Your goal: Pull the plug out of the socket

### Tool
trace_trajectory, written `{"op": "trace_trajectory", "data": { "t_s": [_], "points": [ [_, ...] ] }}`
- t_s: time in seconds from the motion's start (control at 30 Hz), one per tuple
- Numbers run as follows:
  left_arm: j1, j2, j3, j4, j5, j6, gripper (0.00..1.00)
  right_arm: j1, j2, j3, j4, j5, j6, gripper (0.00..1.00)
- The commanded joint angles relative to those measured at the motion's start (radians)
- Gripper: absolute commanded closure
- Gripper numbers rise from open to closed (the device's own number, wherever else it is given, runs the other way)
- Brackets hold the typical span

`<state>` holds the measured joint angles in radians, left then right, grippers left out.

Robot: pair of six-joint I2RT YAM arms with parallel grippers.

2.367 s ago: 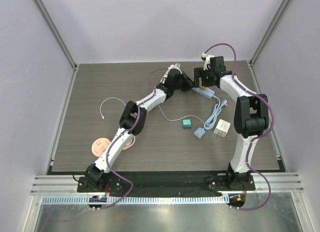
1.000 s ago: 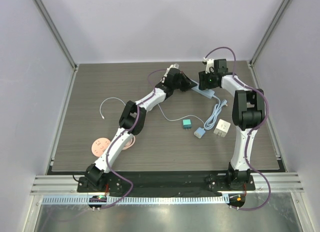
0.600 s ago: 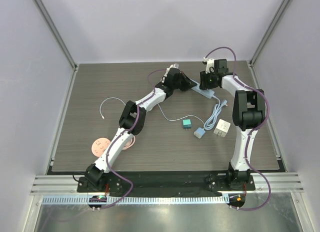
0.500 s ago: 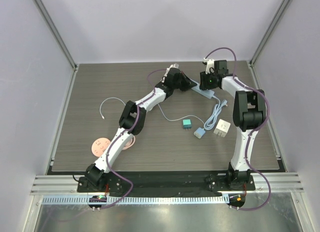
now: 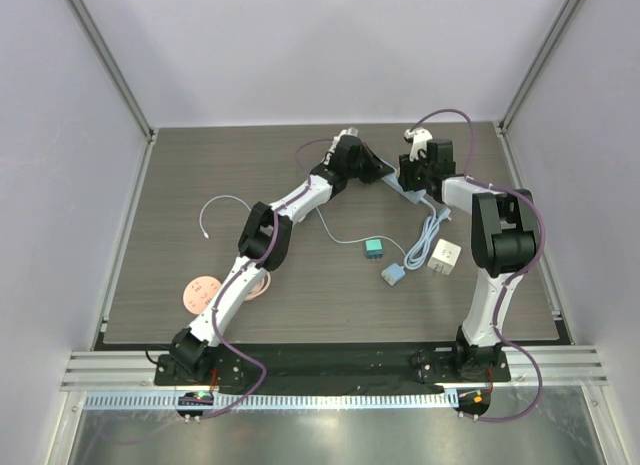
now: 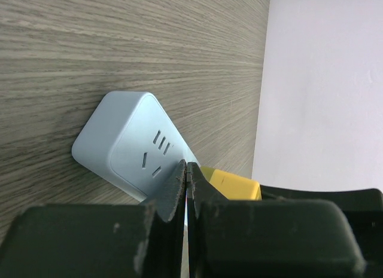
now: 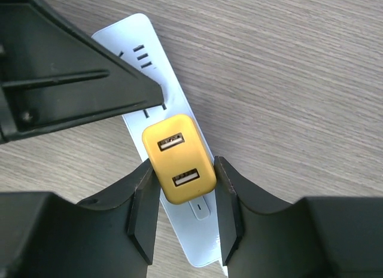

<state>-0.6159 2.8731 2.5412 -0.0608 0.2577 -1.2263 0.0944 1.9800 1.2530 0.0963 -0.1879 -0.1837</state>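
A yellow USB plug [image 7: 178, 158] sits in a long light-blue socket strip [image 7: 200, 233] lying on the wood table at the back. My right gripper [image 7: 183, 170] is shut on the plug, one finger against each side. My left gripper [image 6: 186, 170] is shut and empty, its tips pressed down on the strip [image 6: 128, 140] right beside the plug [image 6: 236, 185]. From above, both grippers meet over the strip [image 5: 403, 192], the left [image 5: 378, 175] and the right [image 5: 416, 173]. The plug itself is hidden there.
The strip's light-blue cord [image 5: 425, 230] runs toward the near side to a light-blue adapter [image 5: 392, 275]. A white adapter [image 5: 444, 255] and a green plug [image 5: 374, 248] lie nearby. A thin white cable [image 5: 215, 213] and a pink disc [image 5: 203, 290] lie at the left.
My right wrist has tilted and shifted slightly over the strip. The strip's cord and the light-blue adapter have slid a little toward the near left. The left arm has stayed put.
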Motion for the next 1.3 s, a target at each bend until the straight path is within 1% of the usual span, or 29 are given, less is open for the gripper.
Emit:
{"op": "trace_trajectory", "data": {
  "t_s": [0.0, 0.2, 0.33, 0.47, 0.53, 0.63, 0.7, 0.73, 0.77, 0.87, 1.0, 1.17, 1.27],
  "points": [
    [-0.001, 0.046, -0.024, -0.18, -0.035, 0.05, 1.0, 0.007, -0.121, -0.013, 0.183, -0.01, 0.02, 0.99],
    [-0.007, 0.046, -0.041, -0.178, -0.031, 0.054, 1.0, 0.007, -0.1, 0.011, 0.215, 0.008, 0.042, 0.99],
    [-0.01, 0.04, -0.058, -0.171, -0.028, 0.057, 1.0, -0.005, -0.066, 0.097, 0.177, 0.024, 0.102, 0.99],
    [-0.012, 0.041, -0.065, -0.172, -0.028, 0.062, 1.0, -0.019, -0.055, 0.128, 0.174, -0.015, 0.144, 0.99],
    [-0.013, 0.043, -0.065, -0.171, -0.023, 0.062, 1.0, -0.025, -0.046, 0.131, 0.186, -0.057, 0.171, 0.99],
    [-0.013, 0.043, -0.068, -0.172, -0.021, 0.062, 1.0, -0.021, -0.041, 0.135, 0.168, -0.061, 0.15, 0.99],
    [-0.015, 0.04, -0.073, -0.169, -0.021, 0.063, 1.0, -0.009, -0.047, 0.131, 0.157, -0.059, 0.101, 0.99],
    [-0.013, 0.04, -0.073, -0.169, -0.021, 0.065, 1.0, 0.004, -0.049, 0.125, 0.154, -0.035, 0.07, 0.99],
    [-0.015, 0.04, -0.073, -0.169, -0.021, 0.065, 1.0, 0.013, -0.046, 0.123, 0.146, -0.021, 0.011, 0.99],
    [-0.019, 0.041, -0.075, -0.169, -0.015, 0.064, 1.0, 0.022, -0.029, 0.164, 0.123, 0.007, -0.037, 0.99],
    [-0.021, 0.048, -0.073, -0.171, -0.011, 0.05, 1.0, 0.031, -0.027, 0.197, 0.108, -0.001, -0.112, 0.99],
    [-0.022, 0.048, -0.079, -0.175, -0.014, 0.056, 1.0, 0.041, -0.021, 0.216, 0.122, -0.004, -0.106, 0.99],
    [-0.024, 0.048, -0.079, -0.175, -0.015, 0.057, 1.0, 0.039, 0.0, 0.247, 0.111, -0.027, -0.028, 0.99]
  ]
}}
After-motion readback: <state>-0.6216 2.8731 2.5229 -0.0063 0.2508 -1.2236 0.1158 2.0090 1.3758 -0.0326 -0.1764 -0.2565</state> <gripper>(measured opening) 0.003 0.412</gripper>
